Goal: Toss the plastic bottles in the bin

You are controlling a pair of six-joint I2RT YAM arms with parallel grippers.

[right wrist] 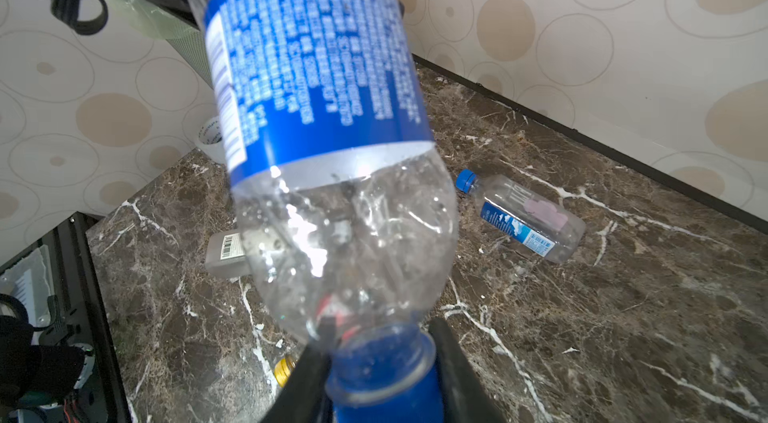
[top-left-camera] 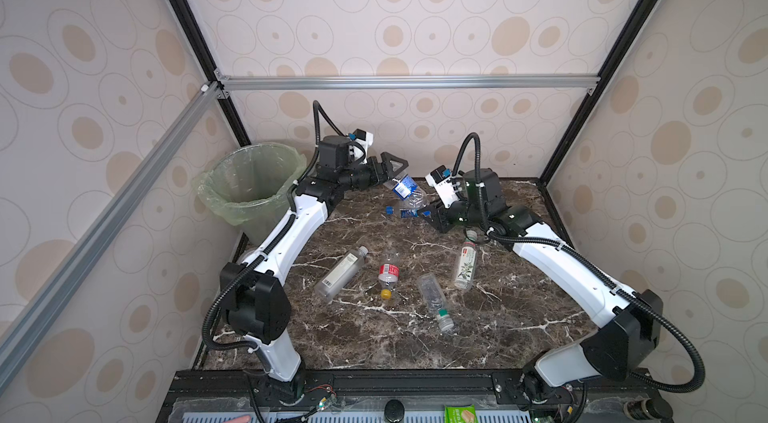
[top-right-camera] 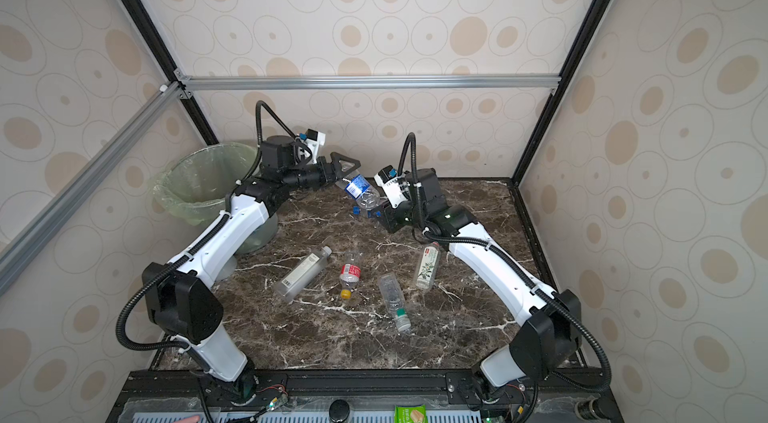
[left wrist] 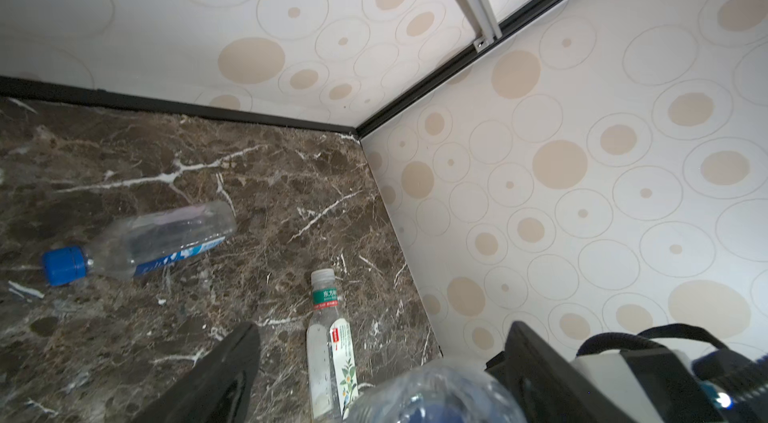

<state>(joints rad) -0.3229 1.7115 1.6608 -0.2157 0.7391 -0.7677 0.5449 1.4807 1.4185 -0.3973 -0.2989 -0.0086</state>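
Blue-labelled bottle (top-left-camera: 404,186) is up off the table (top-left-camera: 519,317), at the far middle, tilted between the two grippers. The right gripper (top-left-camera: 428,215) is clenched on its blue cap. The left gripper (top-left-camera: 392,170) stands spread wide around its base end without pinching it. The bin (top-left-camera: 220,200) stands at the far left, beyond the left arm and apart from this bottle. At least five other bottles (top-left-camera: 340,273) lie on the table, so most of the job seems left to do.

This looks like a hand-over. The next move calls for the left jaws to close on the body before the right lets go, then a swing left over the bin's rim.

The right wrist view shows the pinch on the cap up close, which both top views leave hard to read. The left wrist view shows the clear base between the spread fingers (left wrist: 237,358), but no bin. Only the top views take in the bin and both arms together.
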